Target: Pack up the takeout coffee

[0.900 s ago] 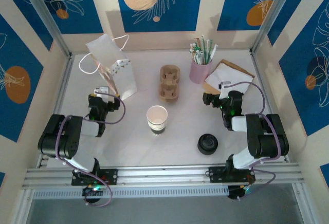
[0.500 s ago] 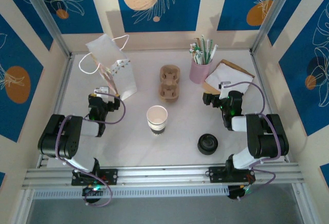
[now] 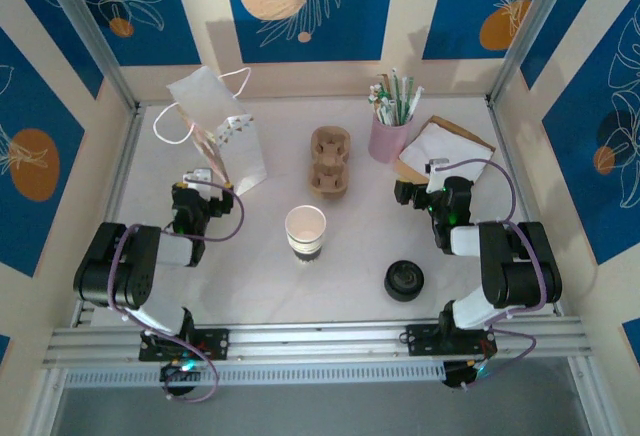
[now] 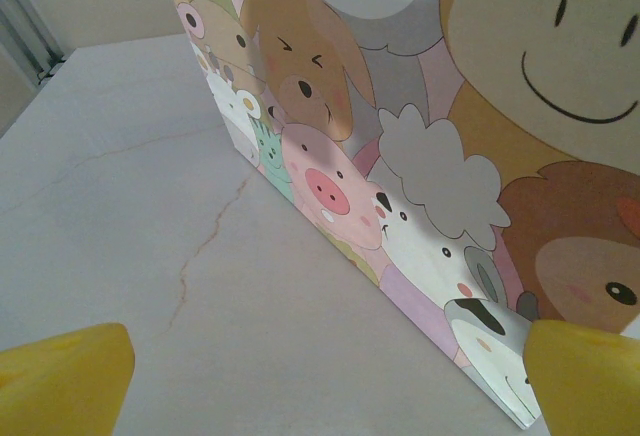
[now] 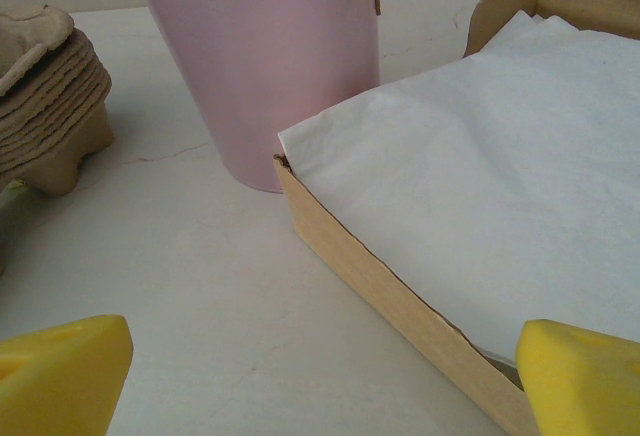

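Coffee cup (image 3: 306,230) stands open in the middle of the desk (image 3: 250,276), its black lid (image 3: 404,280) lies apart. Left tool (image 4: 320,381) and right tool (image 5: 320,376) are both wide and empty.

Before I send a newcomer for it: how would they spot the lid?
On the table, look near the front edge, beside the right arm. The lid lies flat there, right of the open cup: round and black, unlike its pale neighbours.
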You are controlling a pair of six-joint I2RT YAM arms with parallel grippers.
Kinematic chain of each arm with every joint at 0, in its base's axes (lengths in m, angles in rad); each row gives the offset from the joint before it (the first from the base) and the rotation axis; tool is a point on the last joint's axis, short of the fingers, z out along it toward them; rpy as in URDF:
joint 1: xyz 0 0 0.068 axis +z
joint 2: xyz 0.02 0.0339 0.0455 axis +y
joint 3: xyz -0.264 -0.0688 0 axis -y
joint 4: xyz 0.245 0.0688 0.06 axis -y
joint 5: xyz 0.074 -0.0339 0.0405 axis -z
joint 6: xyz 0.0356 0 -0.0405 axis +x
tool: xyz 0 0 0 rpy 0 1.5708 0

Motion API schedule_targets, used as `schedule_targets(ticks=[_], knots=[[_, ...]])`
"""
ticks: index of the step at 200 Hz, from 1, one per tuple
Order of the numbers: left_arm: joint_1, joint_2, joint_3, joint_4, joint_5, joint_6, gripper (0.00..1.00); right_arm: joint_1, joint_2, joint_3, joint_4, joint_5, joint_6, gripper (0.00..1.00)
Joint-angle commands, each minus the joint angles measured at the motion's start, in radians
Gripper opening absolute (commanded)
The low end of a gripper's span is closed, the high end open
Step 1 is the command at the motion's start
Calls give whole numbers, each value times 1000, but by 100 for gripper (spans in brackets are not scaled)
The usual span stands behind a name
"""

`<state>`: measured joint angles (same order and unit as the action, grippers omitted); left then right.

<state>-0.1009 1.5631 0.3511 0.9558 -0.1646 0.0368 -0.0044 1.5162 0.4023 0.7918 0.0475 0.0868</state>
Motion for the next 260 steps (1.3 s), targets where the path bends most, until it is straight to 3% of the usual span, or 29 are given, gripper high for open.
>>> schedule_targets(ticks=[1, 51, 91, 112, 161, 201, 220, 239, 260], knots=[[0, 0, 15, 0, 17, 18, 100, -3, 7, 19, 9, -9, 5, 99], [-12, -34, -19, 41, -18, 25, 100, 0, -3, 12, 17, -2, 5, 99], [-36, -286, -158, 56, -123, 13, 100, 23, -204, 68, -264, 68, 16, 99], [-41, -481, -154, -171, -141, -26, 100, 41, -305, 97, -372, 81, 11, 99], [-43, -929, -27, -787, -186, -280, 100, 90, -578, 212, -692, 24, 137, 99], [-43, -1121, 142, -1201, -69, -477, 100, 115, -698, 413, -1109, -8, 313, 99], [-43, -1163, 284, -1419, -58, -482, 100, 115, -696, 523, -1325, 16, 361, 99], [-43, -1184, 384, -1526, -4, -436, 100, 98, -697, 581, -1451, -13, 372, 99], [-43, -1201, 394, -1452, 189, -438, 100, 52, -719, 613, -1542, -49, 432, 99]])
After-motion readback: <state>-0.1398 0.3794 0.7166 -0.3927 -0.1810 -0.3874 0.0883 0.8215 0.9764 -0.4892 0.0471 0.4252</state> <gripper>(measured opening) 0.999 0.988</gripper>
